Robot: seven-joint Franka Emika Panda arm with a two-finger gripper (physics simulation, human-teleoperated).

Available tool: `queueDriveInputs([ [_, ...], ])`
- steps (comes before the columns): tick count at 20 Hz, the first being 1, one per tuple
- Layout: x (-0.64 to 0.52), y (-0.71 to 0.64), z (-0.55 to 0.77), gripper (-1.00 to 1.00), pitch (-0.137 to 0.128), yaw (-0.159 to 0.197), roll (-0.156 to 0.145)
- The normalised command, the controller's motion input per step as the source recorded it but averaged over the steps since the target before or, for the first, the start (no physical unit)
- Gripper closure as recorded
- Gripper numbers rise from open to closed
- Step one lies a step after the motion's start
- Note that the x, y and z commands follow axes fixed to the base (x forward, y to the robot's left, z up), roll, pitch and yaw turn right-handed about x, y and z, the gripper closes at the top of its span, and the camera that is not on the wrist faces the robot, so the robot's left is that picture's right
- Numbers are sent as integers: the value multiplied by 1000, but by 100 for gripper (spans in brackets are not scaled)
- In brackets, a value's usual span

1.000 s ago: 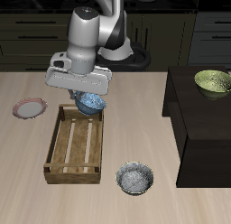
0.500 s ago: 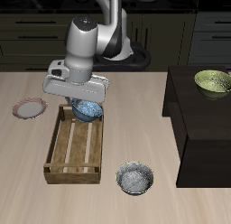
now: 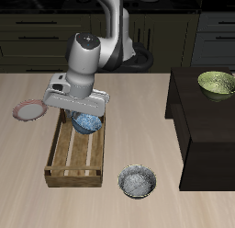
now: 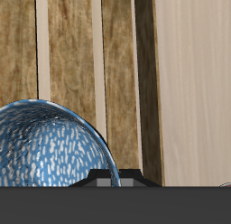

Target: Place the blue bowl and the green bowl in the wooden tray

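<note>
Two-finger gripper (image 3: 85,119) is down over the back end of the rectangular light-brown wooden tray with slatted bottom (image 3: 64,164). Fingers are mostly hidden behind the grey hand body in the exterior view. It's pinching the small round blue bowl with blue-and-white patterned inside (image 3: 87,123) at the rim. Bowl sits right under the hand, inside the tray's outline at its far end. Can't tell if it's touching the slats or held just above them.

Wrist view: blue bowl (image 4: 50,146) fills much of the shot, white flecks on blue, pale rim edge visible. Behind it, wooden tray (image 4: 149,83) slats with pale gaps between them and one darker raised side wall. Beyond the wall, the light wood tabletop (image 4: 194,83). A dark bit of finger hardware (image 4: 110,180) shows at the bowl's rim.

Outward from the tray:
- Small pink-rimmed plate (image 3: 29,110) on the table beside the tray's back corner, apart from it.
- Grey-white speckled bowl with dark rim (image 3: 137,181) on the table near the front edge, just off the tray's front corner, not touching.
- Yellow-green bowl with mottled olive inside (image 3: 217,82) on top of the dark block-shaped cabinet (image 3: 207,131), well apart from the tray, upright.

Rest of the tray's slatted floor holds nothing else visible.
</note>
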Motion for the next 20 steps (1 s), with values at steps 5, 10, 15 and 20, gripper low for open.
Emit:
queueDriveInputs([
  [5, -54, 147, -166, -100, 31, 3, 37],
  [10, -75, 195, 26, -100, -13, 15, 57],
  [15, -194, 296, 333, -100, -53, 33, 23],
  [20, -160, 221, 450, -100, -29, 16, 27],
])
